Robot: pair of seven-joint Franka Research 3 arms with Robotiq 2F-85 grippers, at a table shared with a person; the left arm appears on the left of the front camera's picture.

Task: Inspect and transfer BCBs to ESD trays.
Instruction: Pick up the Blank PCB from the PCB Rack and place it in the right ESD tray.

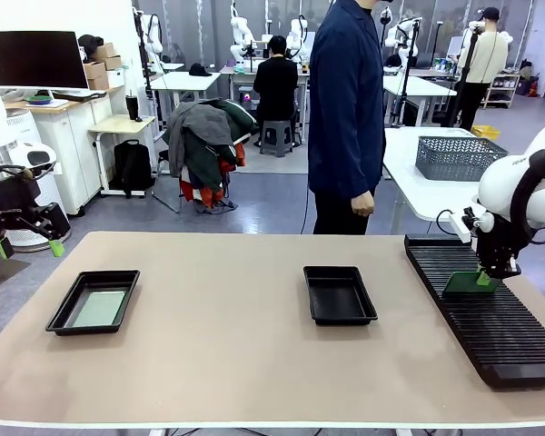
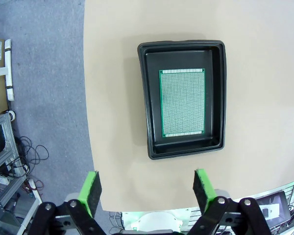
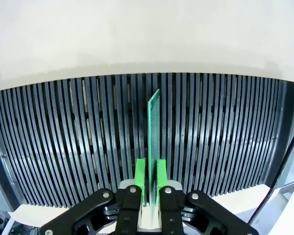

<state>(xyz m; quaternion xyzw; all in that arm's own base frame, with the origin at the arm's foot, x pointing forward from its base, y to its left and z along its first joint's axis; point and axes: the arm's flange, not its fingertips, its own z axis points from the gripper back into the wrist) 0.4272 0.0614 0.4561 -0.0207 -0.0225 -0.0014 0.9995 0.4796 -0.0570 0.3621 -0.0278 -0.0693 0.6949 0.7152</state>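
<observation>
While rack [image 3: 63, 147] flanks, BCB [image 3: 154, 129] seems clamped.

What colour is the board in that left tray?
The board is green with a fine dotted grid, clearest in left wrist view.

Green BCB [image 2: 182, 102] flat in left black tray [image 2: 213, 107], another BCB [image 3: 154, 127] on edge in the rack [image 3: 63, 142], second tray [image 1: 340, 296] mid-table.

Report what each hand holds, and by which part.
Right hand grips a green BCB by its top edge, the board on edge at the black rack. Left hand is open, holding nothing.
</observation>
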